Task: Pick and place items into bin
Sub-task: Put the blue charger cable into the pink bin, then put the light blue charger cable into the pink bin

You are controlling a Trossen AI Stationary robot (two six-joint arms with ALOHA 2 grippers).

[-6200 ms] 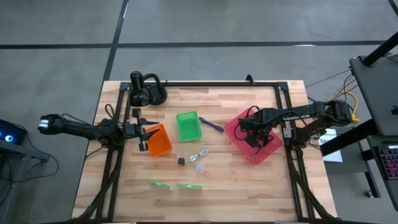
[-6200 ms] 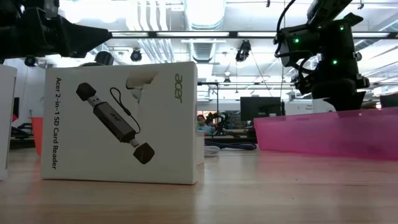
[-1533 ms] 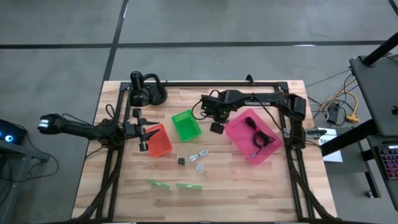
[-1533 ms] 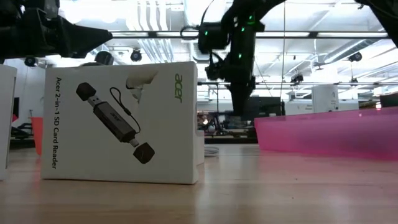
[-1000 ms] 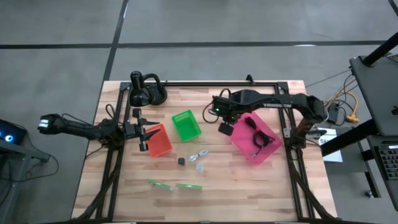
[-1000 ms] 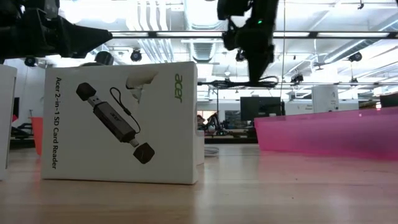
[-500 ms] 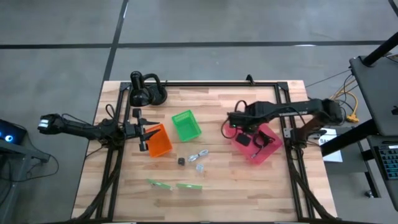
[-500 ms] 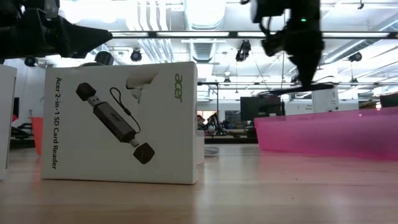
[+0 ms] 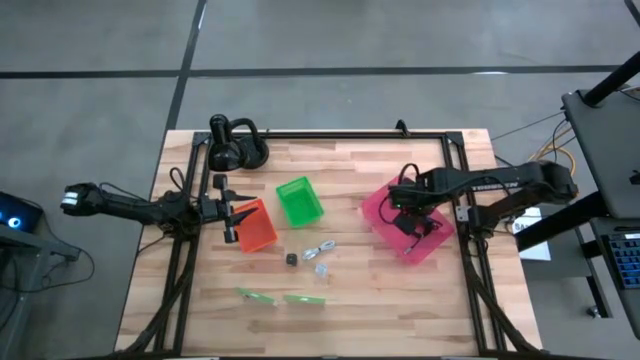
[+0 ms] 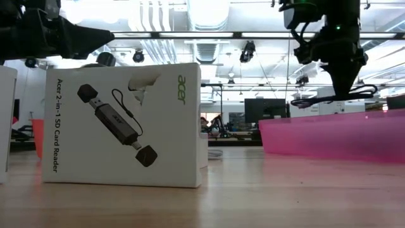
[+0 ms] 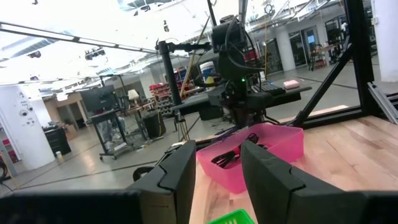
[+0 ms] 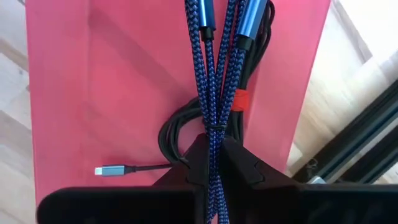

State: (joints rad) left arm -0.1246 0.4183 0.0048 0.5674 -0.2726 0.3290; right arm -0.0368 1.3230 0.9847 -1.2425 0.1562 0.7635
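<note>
My right gripper hangs over the pink bin, shut on a blue braided cable. In the low view this cable juts out sideways under the gripper, above the bin's rim. A black coiled cable lies on the bin floor. My left gripper waits open beside the orange bin. A tiny black cube and clear-silvery bits lie flat on the wood, and two green strips are the top edges of upright boxes. I see no purple pen. My right gripper pinches the folded bundle of blue braided cable between its two fingers, coming from above and pointing down. Several strands run side by side through the fingers. The bundle is lifted clear, above the pink bin's floor.
A green bin stands between the orange and pink bins. The black desk lamp sits at the far left corner. A black frame runs round the table. In the low view a white card-reader box fills the left half.
My right gripper has carried the blue cable toward the table's right edge, from beside the green bin to above the pink bin, and has come a little higher. It has closed on the cable.
</note>
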